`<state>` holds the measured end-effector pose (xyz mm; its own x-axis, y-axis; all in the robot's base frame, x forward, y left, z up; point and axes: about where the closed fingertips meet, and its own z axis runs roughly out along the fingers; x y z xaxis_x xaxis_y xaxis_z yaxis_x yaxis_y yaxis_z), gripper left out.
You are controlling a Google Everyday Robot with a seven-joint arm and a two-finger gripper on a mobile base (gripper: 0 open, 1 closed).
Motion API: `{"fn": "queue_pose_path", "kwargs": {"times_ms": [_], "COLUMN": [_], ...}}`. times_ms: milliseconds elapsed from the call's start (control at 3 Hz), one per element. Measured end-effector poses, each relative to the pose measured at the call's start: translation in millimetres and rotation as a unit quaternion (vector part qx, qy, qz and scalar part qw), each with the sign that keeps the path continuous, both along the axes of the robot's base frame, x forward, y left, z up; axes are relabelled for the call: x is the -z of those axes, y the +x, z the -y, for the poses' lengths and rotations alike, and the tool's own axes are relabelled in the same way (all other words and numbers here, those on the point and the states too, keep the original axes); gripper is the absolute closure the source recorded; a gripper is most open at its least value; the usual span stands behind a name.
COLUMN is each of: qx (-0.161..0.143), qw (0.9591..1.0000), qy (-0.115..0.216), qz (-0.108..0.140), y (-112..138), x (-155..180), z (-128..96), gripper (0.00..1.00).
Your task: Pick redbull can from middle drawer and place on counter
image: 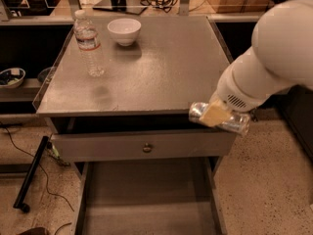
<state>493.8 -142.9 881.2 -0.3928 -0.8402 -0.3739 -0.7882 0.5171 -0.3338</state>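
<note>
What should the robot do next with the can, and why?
Probably raise the gripper a bit and swing it left over the counter. It grips the redbull can sideways by the counter's front right corner, about level with the edge, out of the middle drawer but not yet above the tabletop.

Counter: bottle, bowl; jaws front-right corner

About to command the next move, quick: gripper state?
The gripper is closed on the redbull can, at the front right corner of the counter.
</note>
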Motion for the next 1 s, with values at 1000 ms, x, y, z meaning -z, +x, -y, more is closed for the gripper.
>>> {"fn": "queue_pose_path", "kwargs": {"times_ms": [1000], "qx": [-0.021], "qw": [0.9994], "qy": [-0.022], "qz": [0.018], "y": [92], "x": [-50], "z": [10], "gripper": [1.00]}}
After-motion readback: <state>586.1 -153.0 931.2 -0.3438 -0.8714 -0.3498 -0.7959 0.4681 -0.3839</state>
